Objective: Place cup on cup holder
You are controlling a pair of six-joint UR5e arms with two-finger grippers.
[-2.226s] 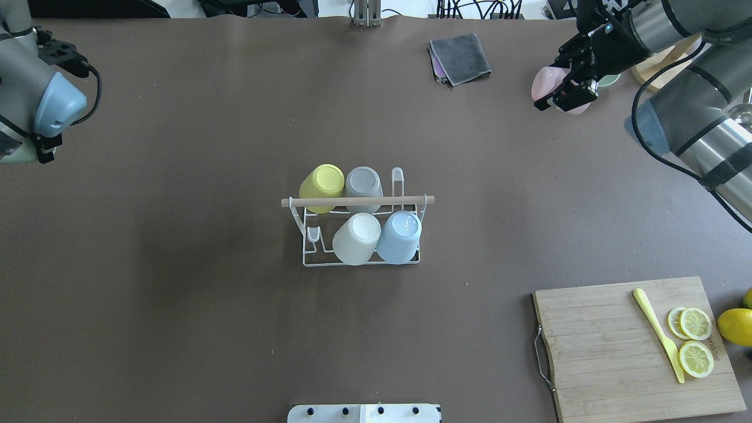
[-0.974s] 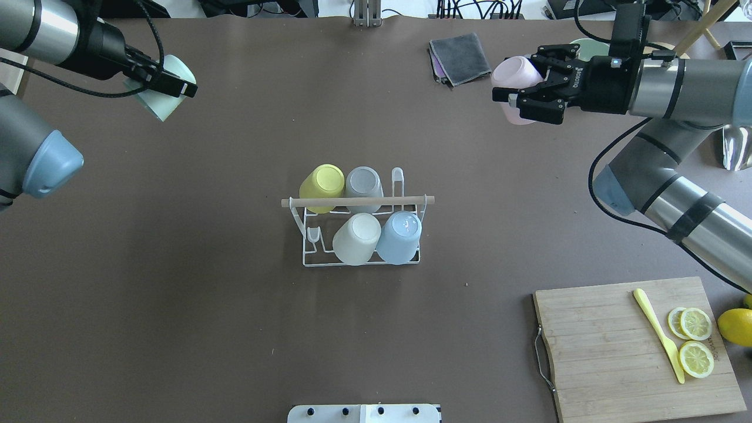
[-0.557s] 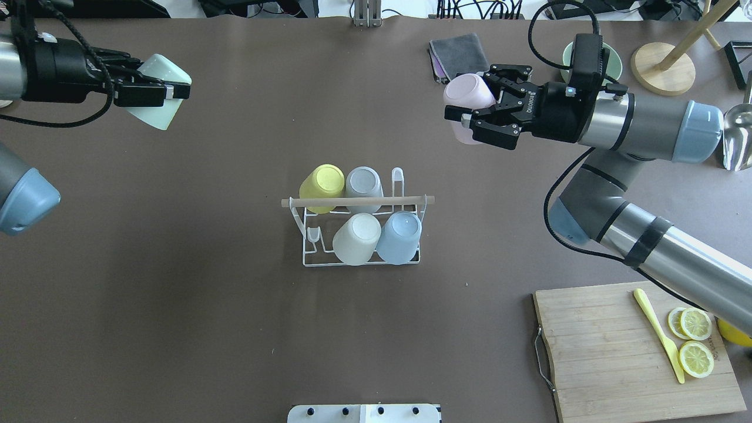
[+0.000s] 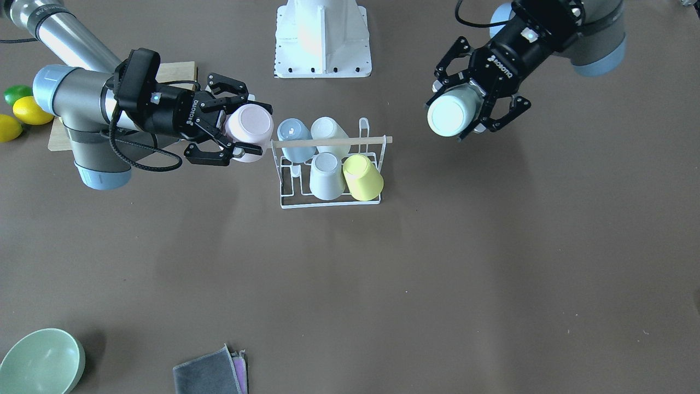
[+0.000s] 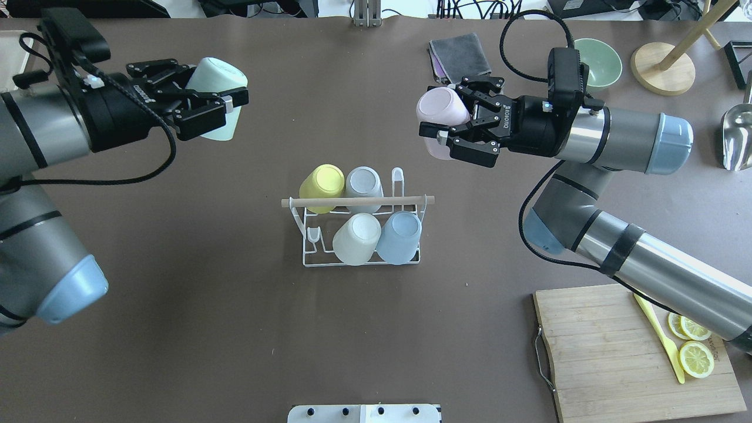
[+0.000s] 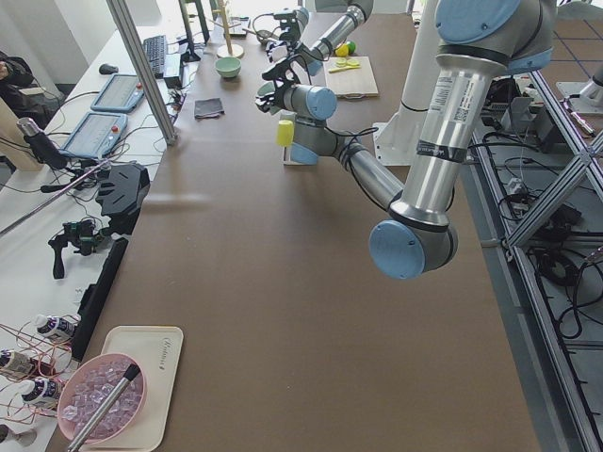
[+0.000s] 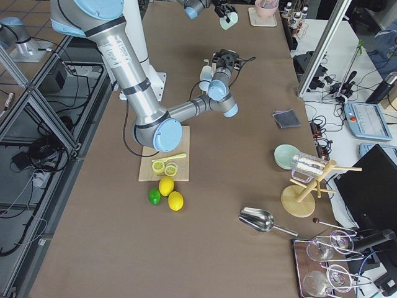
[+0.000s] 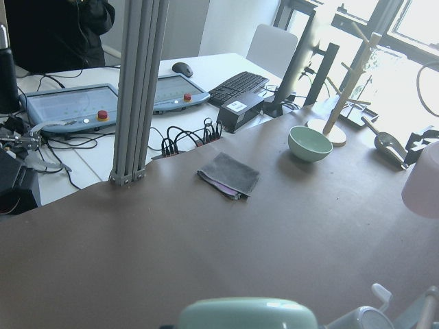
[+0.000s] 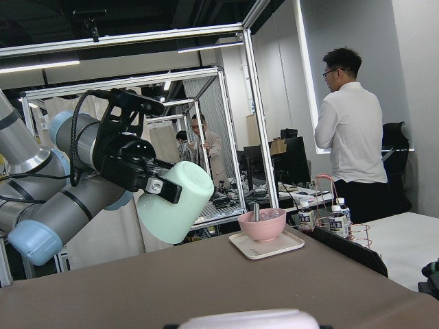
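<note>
The white wire cup holder (image 5: 305, 258) with its wooden rod handle (image 5: 358, 201) stands mid-table. It holds a yellow cup (image 5: 322, 187), a grey cup (image 5: 363, 183), a white cup (image 5: 356, 238) and a blue cup (image 5: 399, 236). Two prongs are free, one at the far right (image 5: 398, 179) and one at the near left (image 5: 313, 235). My left gripper (image 5: 214, 97) is shut on a mint green cup (image 5: 218, 79), in the air to the rack's far left. My right gripper (image 5: 443, 114) is shut on a pink cup (image 5: 440, 108), in the air to the rack's far right.
A wooden cutting board (image 5: 605, 352) with lemon slices and a yellow knife lies at the near right. A grey cloth (image 5: 458, 57), a green bowl (image 5: 596, 56), a wooden stand (image 5: 664, 73) and a metal scoop (image 5: 737, 138) sit along the far right.
Both arms have moved inward toward the rack with their cups: the left one rightward with the mint cup, the right one leftward with the pink cup.
</note>
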